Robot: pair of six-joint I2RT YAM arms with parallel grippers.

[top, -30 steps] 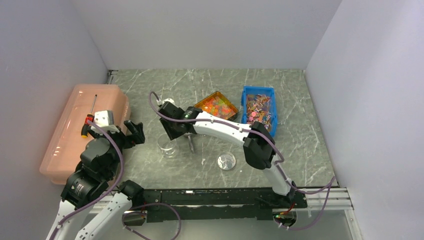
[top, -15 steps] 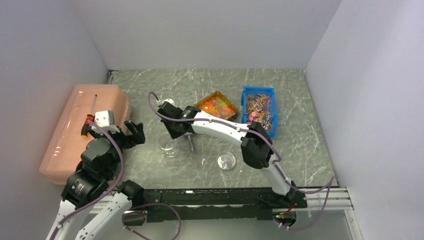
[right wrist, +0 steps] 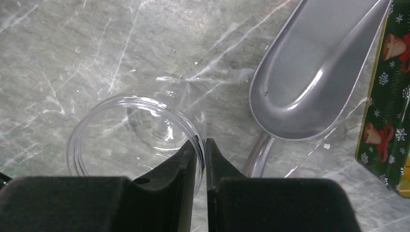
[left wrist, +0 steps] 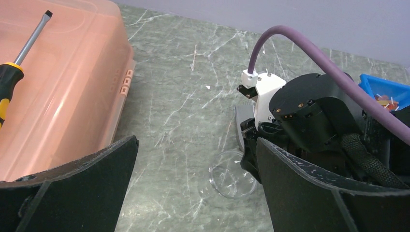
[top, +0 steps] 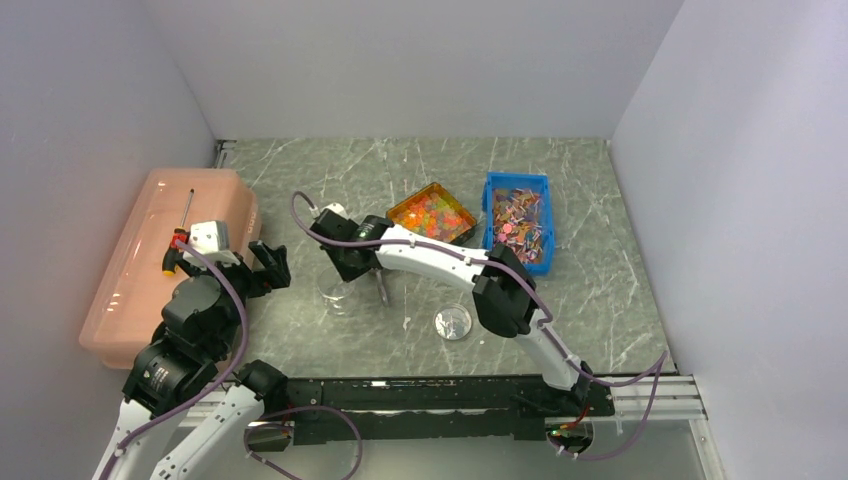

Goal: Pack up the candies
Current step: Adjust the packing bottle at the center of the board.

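Orange, yellow, red and green candies (top: 430, 213) lie heaped in a shallow tin (right wrist: 384, 106) with a Christmas pattern on its outer wall, set near the middle of the grey marbled worktop (top: 600, 290). A blue bin (top: 517, 180) of wrapped pieces stands just beside the tin on its right. The candies are up and to the right of the right gripper (right wrist: 203, 145) in the top view, near it but not touching, with the right arm reaching across in front of the tin. The right gripper is pinched on the rim of a clear jar (right wrist: 135, 135). One finger is inside the mouth and the other outside, with the thin wall caught in the narrow slit between them. The jar looks empty. A metal scoop (right wrist: 309, 77) lies on the worktop between the jar and the tin, bowl up and empty, its edge close against the tin's wall. A clear round lid (top: 453, 322) rests nearer the arm bases, well apart from the jar. The left gripper (left wrist: 193, 193) hangs with its fingers spread wide, holding nothing, just left of the jar and beside a pink plastic box (left wrist: 63, 96). A screwdriver (left wrist: 19, 67) lies on top of the box, well apart from the candies.
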